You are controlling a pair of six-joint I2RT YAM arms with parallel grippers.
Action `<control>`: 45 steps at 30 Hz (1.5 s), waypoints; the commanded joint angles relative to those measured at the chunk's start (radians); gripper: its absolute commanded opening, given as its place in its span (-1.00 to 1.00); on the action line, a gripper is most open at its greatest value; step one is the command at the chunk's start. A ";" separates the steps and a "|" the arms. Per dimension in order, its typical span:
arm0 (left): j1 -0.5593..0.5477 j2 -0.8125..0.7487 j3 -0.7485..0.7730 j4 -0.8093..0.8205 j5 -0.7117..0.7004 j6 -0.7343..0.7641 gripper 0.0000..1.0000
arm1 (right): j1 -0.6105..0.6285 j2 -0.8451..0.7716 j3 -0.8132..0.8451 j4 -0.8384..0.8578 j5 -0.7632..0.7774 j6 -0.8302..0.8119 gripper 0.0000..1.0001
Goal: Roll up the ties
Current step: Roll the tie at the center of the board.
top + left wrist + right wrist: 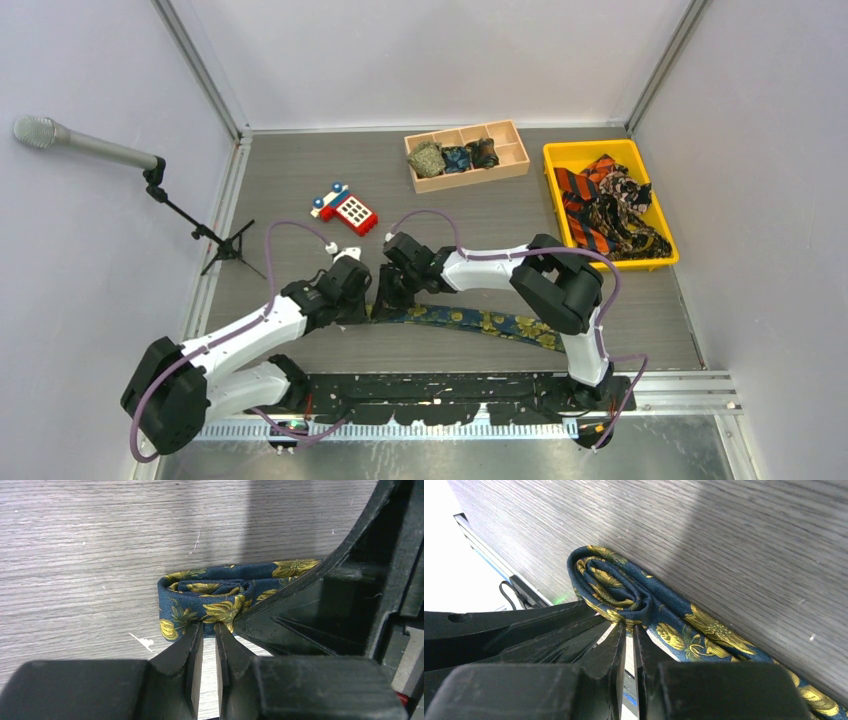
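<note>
Mid-roll: navy tie lies on bench, one end coiled. Left end effector and right end effector each pinch that coiled end, nearly closed. Next, likely: regrip, turn it along the flat tail.

A grey wood-grain table carries a navy fabric necktie with yellow-gold flowers near its front, one end coiled. Farther back sit a red-and-blue toy phone, a compartmented wooden tray and a yellow plastic bin.

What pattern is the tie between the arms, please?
The tie is navy with gold flowers; right wrist view.
</note>
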 commanded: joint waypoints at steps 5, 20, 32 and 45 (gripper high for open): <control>-0.004 0.070 0.000 0.116 -0.001 0.019 -0.66 | -0.001 0.021 0.038 -0.031 0.032 -0.025 -0.69; -0.003 0.158 0.048 0.166 0.015 0.047 -0.67 | -0.030 -0.099 0.056 -0.090 0.064 -0.049 -0.69; -0.003 0.136 0.047 0.154 0.016 0.047 -0.68 | -0.039 -0.067 0.067 -0.086 0.104 -0.045 -0.69; -0.004 0.117 0.042 0.155 0.026 0.053 -0.68 | -0.057 0.014 0.021 -0.015 0.104 -0.023 -0.71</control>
